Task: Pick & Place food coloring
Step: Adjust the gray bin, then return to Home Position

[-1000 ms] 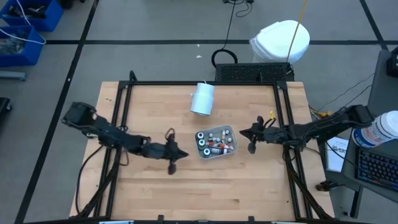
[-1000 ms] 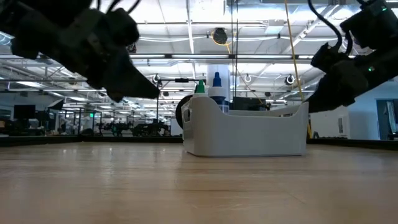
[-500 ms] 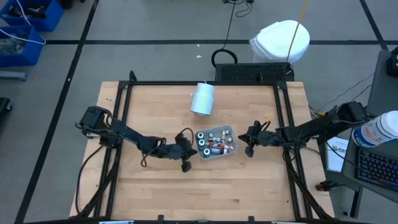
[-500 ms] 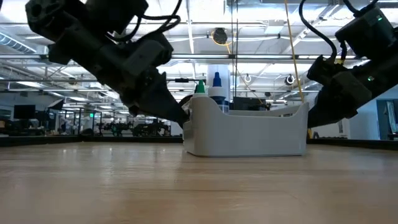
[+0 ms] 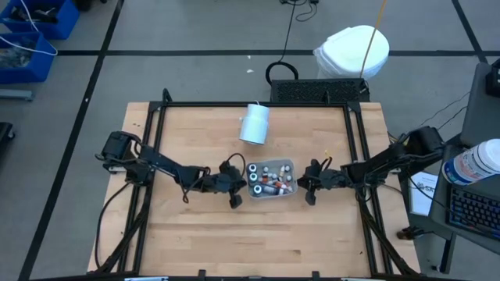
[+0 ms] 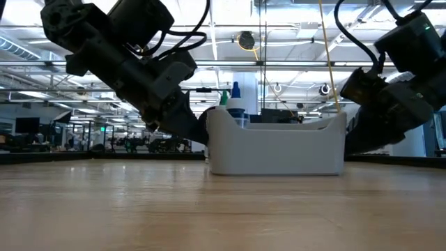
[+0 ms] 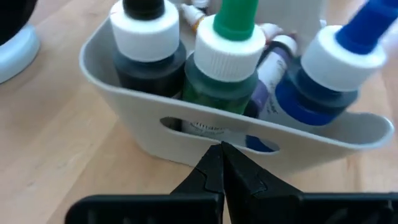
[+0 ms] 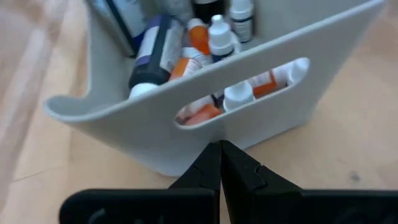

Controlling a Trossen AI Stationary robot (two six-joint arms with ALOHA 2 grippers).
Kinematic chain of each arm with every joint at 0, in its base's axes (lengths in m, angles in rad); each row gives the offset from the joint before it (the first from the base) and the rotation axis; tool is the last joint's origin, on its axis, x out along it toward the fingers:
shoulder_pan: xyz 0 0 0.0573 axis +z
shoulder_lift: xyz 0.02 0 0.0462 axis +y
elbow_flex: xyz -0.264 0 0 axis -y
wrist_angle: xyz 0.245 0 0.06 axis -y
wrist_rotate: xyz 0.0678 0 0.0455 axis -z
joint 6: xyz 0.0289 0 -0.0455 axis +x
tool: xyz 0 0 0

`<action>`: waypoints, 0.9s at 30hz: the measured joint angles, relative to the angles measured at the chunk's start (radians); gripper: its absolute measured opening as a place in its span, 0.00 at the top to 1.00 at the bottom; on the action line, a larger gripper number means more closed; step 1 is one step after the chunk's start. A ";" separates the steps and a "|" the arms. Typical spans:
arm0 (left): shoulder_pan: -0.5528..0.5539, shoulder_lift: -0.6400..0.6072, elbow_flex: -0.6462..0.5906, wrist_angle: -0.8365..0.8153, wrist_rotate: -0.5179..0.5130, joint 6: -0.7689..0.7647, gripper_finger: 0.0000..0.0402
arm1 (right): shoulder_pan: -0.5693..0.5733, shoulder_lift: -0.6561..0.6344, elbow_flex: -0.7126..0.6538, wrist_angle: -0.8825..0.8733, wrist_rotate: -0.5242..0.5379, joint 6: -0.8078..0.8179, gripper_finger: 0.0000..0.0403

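Note:
The food coloring, several tiny bottles with white caps, sits in a pale grey tray at the table's middle; some bottles stand, some lie. The left wrist view shows a black, a green and a blue bottle upright at the tray's left end. My left gripper is shut, its tips at the tray's left end wall. My right gripper is shut, its tips at the right end wall. The tray rests flat on its bottom. My left gripper's shut fingertips stand at the tray's left end wall, just below its handle slot, slanting down from the table's left; whether they touch it, I cannot tell. My right gripper's shut fingertips stand at the right end wall below its slot, slanting down from the table's right; whether they touch it, I cannot tell.
A pale blue-white cylinder lies on the table beyond the tray, toward the far edge. Black frame rails run along the table's left, right and far sides. Bare wood lies between the tray and the near edge.
My left gripper has gone toward the table's right and slightly down, up to the tray's left end. My right gripper has sunk and gone toward the table's left, up to the tray's right end. Both have stayed shut.

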 joint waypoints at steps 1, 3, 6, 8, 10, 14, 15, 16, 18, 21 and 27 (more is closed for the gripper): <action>0.003 -0.001 0.000 -0.004 -0.002 0.000 0.99 | 0.008 0.012 0.000 0.017 -0.002 0.003 1.00; 0.007 -0.001 -0.001 -0.011 -0.004 0.001 0.98 | 0.022 0.027 0.000 0.041 -0.004 0.005 1.00; 0.008 0.000 -0.001 -0.027 -0.013 0.002 0.99 | 0.031 0.035 0.000 0.063 -0.015 -0.013 1.00; 0.008 0.000 -0.001 -0.035 -0.012 0.003 0.99 | 0.035 0.034 0.000 0.071 -0.020 -0.018 1.00; 0.008 0.000 -0.001 -0.045 -0.010 0.005 0.98 | 0.035 0.033 0.000 0.072 -0.019 -0.021 1.00; -0.005 -0.036 -0.001 -0.117 -0.005 0.022 0.99 | 0.035 -0.009 0.003 0.068 -0.006 -0.073 1.00; -0.011 -0.048 -0.001 -0.134 -0.005 0.025 0.99 | 0.035 -0.028 0.003 0.055 -0.005 -0.083 1.00; -0.017 -0.066 -0.001 -0.154 -0.004 0.025 0.99 | 0.035 -0.051 0.003 0.038 -0.005 -0.090 1.00; -0.027 -0.102 0.000 -0.169 -0.003 0.027 0.98 | 0.035 -0.098 0.004 0.013 -0.007 -0.092 1.00; -0.040 -0.140 0.001 -0.214 -0.004 0.046 0.97 | 0.035 -0.154 0.004 -0.055 -0.028 -0.091 1.00; -0.069 -0.296 -0.001 -0.366 -0.014 0.117 0.98 | 0.035 -0.316 0.003 -0.286 -0.031 -0.092 1.00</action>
